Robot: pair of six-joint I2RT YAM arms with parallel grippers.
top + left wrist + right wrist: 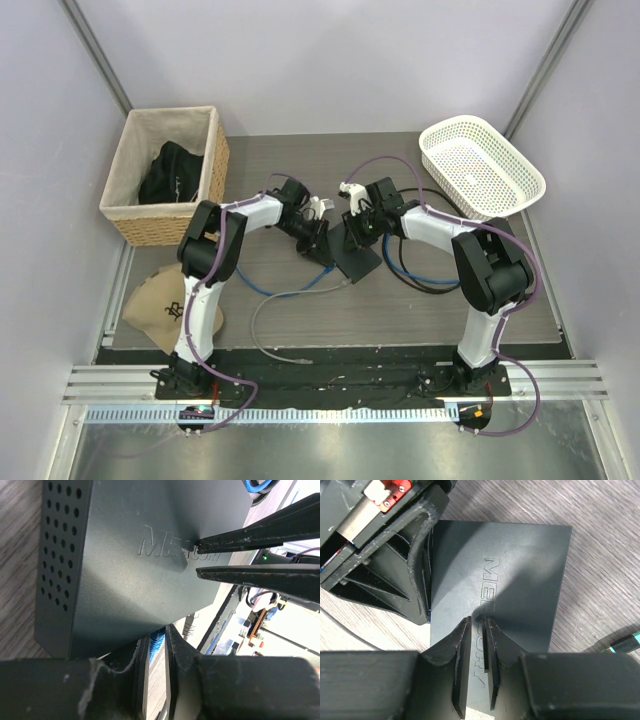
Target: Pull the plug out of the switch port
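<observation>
The switch (360, 262) is a flat black box lying on the wooden table between the arms. Its embossed top fills the left wrist view (130, 570) and the right wrist view (520, 565). My left gripper (325, 248) is at the box's port edge, and in the left wrist view it (156, 632) is shut on the blue plug (156, 641), which goes in under that edge. The port itself is hidden. My right gripper (353, 233) is almost shut with nothing between its fingers, and its tips (477, 620) press down on the box's top.
A grey plug (190, 625) sits next to the blue one, and its grey cable (275, 320) trails toward the near edge. Black cords and a blue cable (420, 275) loop to the right. A wicker basket (165, 175), a tan cap (160, 305) and a white basket (480, 165) stand around.
</observation>
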